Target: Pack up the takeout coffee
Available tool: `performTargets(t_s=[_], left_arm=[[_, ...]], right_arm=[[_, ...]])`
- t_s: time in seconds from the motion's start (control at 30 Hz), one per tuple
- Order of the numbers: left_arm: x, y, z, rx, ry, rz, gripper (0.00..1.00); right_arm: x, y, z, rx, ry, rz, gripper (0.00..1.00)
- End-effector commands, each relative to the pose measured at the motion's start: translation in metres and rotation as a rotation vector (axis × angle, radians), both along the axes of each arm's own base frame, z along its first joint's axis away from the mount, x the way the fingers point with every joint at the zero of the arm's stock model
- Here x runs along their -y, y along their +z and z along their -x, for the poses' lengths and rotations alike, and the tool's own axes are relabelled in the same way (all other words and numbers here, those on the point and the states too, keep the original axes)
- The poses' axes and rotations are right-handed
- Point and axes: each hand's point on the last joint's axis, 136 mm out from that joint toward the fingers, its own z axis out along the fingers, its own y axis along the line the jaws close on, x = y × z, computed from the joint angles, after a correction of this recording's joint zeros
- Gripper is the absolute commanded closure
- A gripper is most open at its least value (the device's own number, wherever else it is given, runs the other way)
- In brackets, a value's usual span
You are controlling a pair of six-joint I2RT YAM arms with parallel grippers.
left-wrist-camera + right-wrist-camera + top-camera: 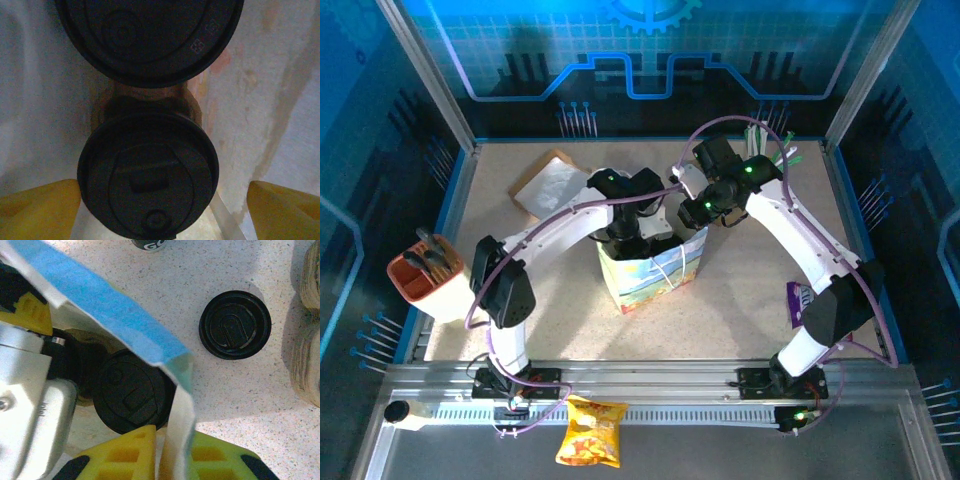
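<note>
Black-lidded takeout coffee (148,181), upright inside paper bag (655,272)

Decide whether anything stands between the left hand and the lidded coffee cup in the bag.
Nothing visible does. The left hand hangs open directly over the coffee cup inside the paper bag; a second black lid sits beyond it, not between.

The right tool (172,452) grips the paper bag (115,315) (takeout coffee (131,397) inside, loose lid (235,325) outside).
</note>
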Motion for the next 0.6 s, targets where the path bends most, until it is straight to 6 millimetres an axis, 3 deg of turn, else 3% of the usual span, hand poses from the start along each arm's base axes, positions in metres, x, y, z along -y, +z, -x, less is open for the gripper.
performTargets(t_s=[0.0,0.57], left_arm=[[0.005,0.026,0.001,0.04,0.0,0.073,0.14],[0.015,0.083,-0.003,0.183,0.002,0.231,0.13]], right_arm=[[0.004,0.001,0.002,-0.011,0.003,0.003,0.83],[0.007,0.003,0.004,-0.003,-0.003,0.004,0.82]])
